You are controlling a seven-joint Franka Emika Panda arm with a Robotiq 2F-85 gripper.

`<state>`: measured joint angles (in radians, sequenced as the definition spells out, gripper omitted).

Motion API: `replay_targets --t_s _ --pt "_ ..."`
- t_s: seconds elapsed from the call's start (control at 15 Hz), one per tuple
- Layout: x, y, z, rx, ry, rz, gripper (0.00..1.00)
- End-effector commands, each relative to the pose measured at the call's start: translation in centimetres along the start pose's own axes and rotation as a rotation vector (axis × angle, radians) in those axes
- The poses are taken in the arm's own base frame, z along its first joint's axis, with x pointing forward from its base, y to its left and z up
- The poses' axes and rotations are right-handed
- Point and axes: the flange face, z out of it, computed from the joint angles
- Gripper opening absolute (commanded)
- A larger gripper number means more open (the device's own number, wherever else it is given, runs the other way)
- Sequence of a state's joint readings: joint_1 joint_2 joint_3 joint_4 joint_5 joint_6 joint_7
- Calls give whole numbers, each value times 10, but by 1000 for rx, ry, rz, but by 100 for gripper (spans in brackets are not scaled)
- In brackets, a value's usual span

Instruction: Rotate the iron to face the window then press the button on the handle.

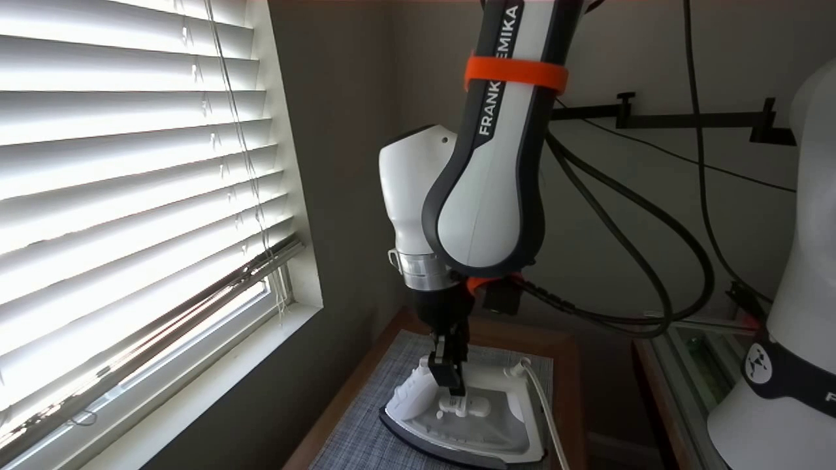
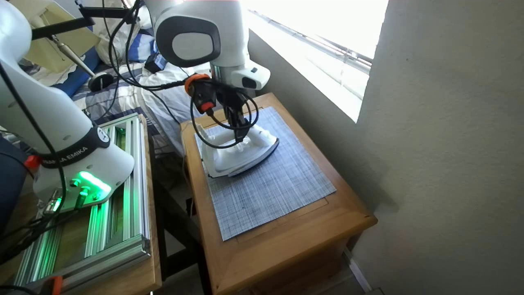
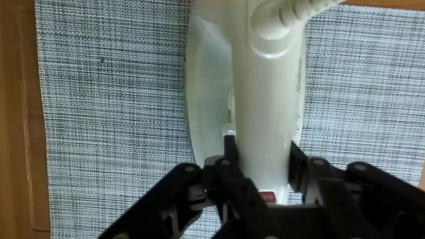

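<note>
Saw the window (image 1: 137, 183), bright through white slatted blinds (image 1: 117, 108). Saw beside it a wooden table (image 2: 282, 254), topped by a grey-blue woven mat (image 2: 278, 194). In both exterior views, found the iron (image 1: 496, 427) flat on that mat, soleplate down, nose toward the window's side. Saw the gripper (image 3: 262, 152) clenched on the handle (image 3: 260, 106), one finger against each side in the wrist view. Noted the white cord (image 3: 298, 10) at the handle's rear and, at its front end, a small red patch (image 3: 267, 196).

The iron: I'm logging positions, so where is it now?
In an exterior view, the iron sits on the upper left part of the grey mat, under the hand, pointing toward the window.
</note>
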<state>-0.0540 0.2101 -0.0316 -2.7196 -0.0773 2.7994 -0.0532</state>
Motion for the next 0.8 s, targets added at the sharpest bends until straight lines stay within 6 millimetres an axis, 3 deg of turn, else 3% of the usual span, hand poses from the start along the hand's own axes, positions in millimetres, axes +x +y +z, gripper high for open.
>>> replay_targets --t_s 0.0,0.73 --pt "3 3 -10 3 35 60 11" --pt "7 2 0 5 57 67 11"
